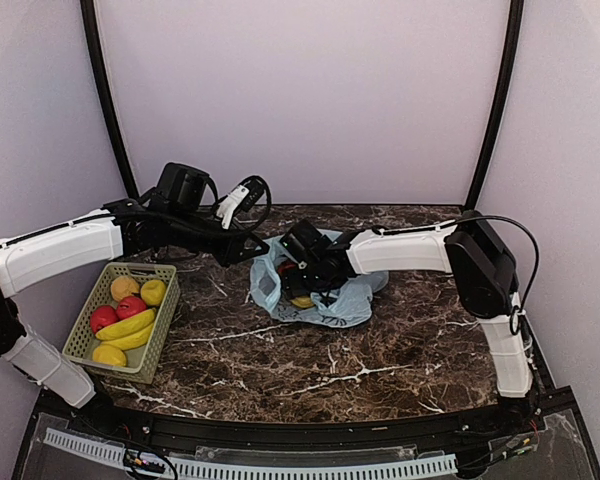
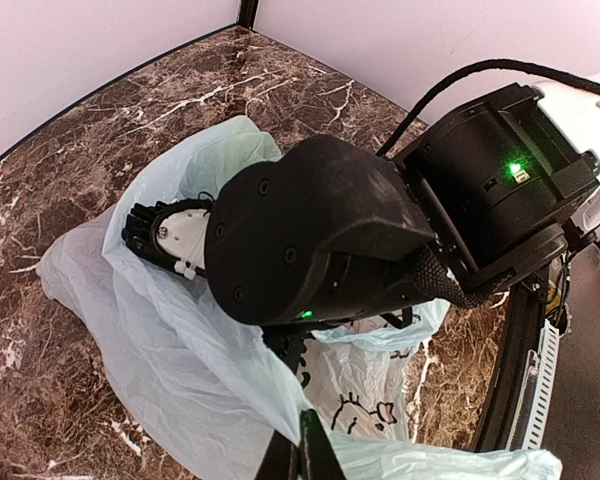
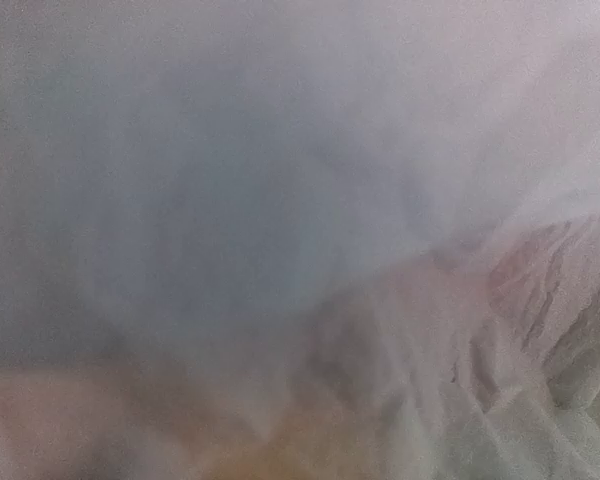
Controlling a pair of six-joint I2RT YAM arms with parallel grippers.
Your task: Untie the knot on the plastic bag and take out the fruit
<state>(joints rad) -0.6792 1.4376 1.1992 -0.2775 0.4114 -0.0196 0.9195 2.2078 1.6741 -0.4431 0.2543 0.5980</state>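
The pale blue-green plastic bag [image 1: 345, 300] lies crumpled at mid-table with its mouth gaping; the knot is out of view. My left gripper [image 2: 302, 445] is shut on the bag's left rim [image 2: 230, 400] and holds it up. My right gripper [image 1: 298, 282] reaches into the bag's mouth, and its fingers [image 2: 145, 225] are half hidden by plastic, so their spread does not show. A small orange-yellow fruit [image 1: 302, 301] shows in the bag just under that gripper. The right wrist view is filled with blurred plastic over an orange smear.
A green basket [image 1: 158, 340] stands at the left with red apples [image 1: 103, 318], bananas [image 1: 128, 327] and yellow-orange fruit [image 1: 153, 291]. Dark marble table [image 1: 380, 360] spreads in front of the bag. The walls stand close behind and at both sides.
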